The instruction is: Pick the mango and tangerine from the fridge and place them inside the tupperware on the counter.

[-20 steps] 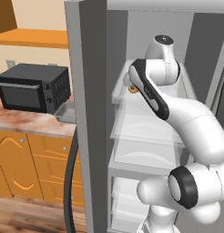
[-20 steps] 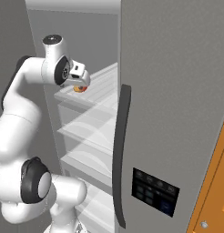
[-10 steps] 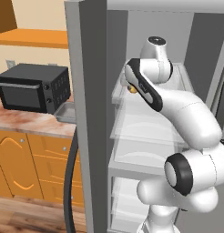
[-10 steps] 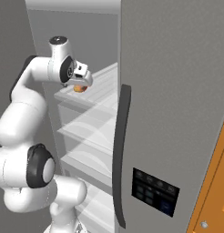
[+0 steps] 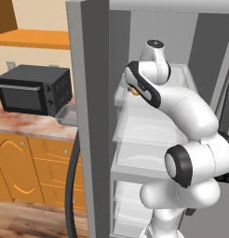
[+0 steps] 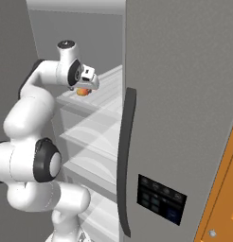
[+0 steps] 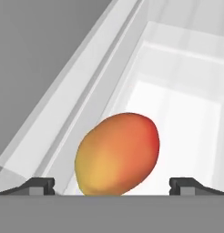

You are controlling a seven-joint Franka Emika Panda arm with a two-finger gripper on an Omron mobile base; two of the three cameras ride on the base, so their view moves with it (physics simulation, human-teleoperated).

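The mango (image 7: 116,154), red-orange fading to yellow, lies on a translucent upper shelf of the fridge (image 6: 180,94). In the hand view it sits close up between my gripper's (image 7: 112,184) two dark fingertips (image 7: 38,185), which stand wide apart without touching it. From the right base the gripper (image 6: 87,84) hovers just over the mango (image 6: 82,91), and a sliver of the mango (image 5: 134,91) peeks past the arm from the left. The grey tupperware (image 5: 66,114) rests on the counter (image 5: 23,123). The tangerine is out of view.
A black microwave (image 5: 35,88) stands on the counter left of the tupperware. The open fridge door's edge (image 5: 88,116) with its dark curved handle (image 5: 72,186) separates the shelves from the counter. More translucent shelves (image 6: 90,137) lie below the arm.
The hand has reached deeper into the fridge and settled closer over the mango. The jaws stayed wide open throughout.
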